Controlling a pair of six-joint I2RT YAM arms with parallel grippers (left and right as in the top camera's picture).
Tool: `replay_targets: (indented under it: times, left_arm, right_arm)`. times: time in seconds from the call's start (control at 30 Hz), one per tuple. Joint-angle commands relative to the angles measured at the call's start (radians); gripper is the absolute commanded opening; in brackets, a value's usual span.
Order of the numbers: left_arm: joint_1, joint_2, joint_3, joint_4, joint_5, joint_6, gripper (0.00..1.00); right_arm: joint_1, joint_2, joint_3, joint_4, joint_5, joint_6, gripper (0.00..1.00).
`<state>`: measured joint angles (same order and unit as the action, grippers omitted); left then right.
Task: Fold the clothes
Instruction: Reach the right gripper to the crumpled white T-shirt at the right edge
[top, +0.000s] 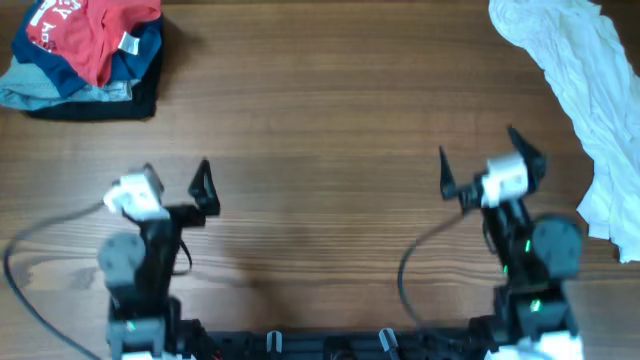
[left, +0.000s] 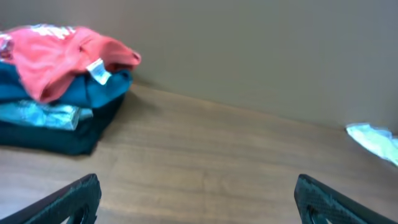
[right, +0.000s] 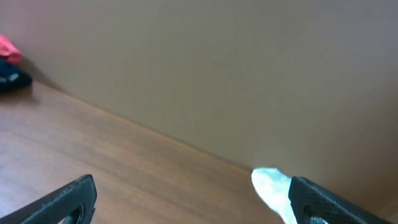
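- A robot lab or test bench, it seems: two cabled arms (top: 140, 260) mounted at the edge of a bare wood table (top: 320, 120).
- A plain brown wall (left: 249, 50) beyond the jaws; a folded clothes stack (top: 85, 50) ahead of them, to the left.

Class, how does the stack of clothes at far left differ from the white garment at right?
The stack is red, blue and dark; the white garment is all white. The stack is folded in layers; the white garment lies crumpled. The stack is compact; the white garment sprawls. Both rest on the table.
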<state>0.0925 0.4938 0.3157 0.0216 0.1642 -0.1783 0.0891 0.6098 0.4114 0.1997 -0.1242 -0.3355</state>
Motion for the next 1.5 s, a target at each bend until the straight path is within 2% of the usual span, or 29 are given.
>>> replay_targets:
  times: [0.0,0.1,0.3,0.47,0.7,0.8,0.9,1.0,1.23,1.37,1.47]
  left_arm:
    - [-0.011,0.265,0.270,-0.084,0.111,0.025,1.00]
    - [-0.044,0.457,0.525,-0.251,0.115,0.029,1.00]
    - [-0.112,0.830,1.040,-0.600,0.111,0.045,1.00]
    - [-0.143,1.062,1.347,-0.945,0.107,0.092,1.00]
    - [-0.154,1.115,1.366,-0.991,0.125,0.092,1.00]
    - [-0.154,1.115,1.366,-0.983,0.179,0.092,1.00]
    - [-0.154,1.115,1.367,-0.976,0.206,0.092,1.00]
    - [-0.153,1.115,1.366,-0.972,0.206,0.092,1.00]
    - [-0.154,1.116,1.366,-0.954,0.206,0.092,1.00]
    - [-0.154,1.118,1.366,-0.949,0.205,0.092,1.00]
    - [-0.154,1.124,1.366,-0.950,0.206,0.092,1.00]
  right_arm:
    - [0.003,0.236,0.254,-0.070,-0.014,-0.030,1.00]
    - [0.003,0.427,0.494,-0.238,-0.080,-0.027,1.00]
    - [0.001,0.791,0.992,-0.724,-0.162,0.028,1.00]
    - [-0.017,0.973,1.172,-0.953,-0.225,0.029,1.00]
    - [-0.019,1.078,1.170,-0.929,-0.199,0.068,1.00]
    - [-0.059,1.117,1.170,-0.814,-0.014,0.197,1.00]
    - [-0.145,1.160,1.170,-0.705,0.067,0.236,1.00]
    - [-0.237,1.205,1.170,-0.636,0.069,0.269,1.00]
    - [-0.489,1.433,1.171,-0.477,0.067,0.283,1.00]
    - [-0.551,1.511,1.170,-0.409,0.073,0.287,1.00]
    - [-0.593,1.558,1.171,-0.378,0.072,0.313,0.94]
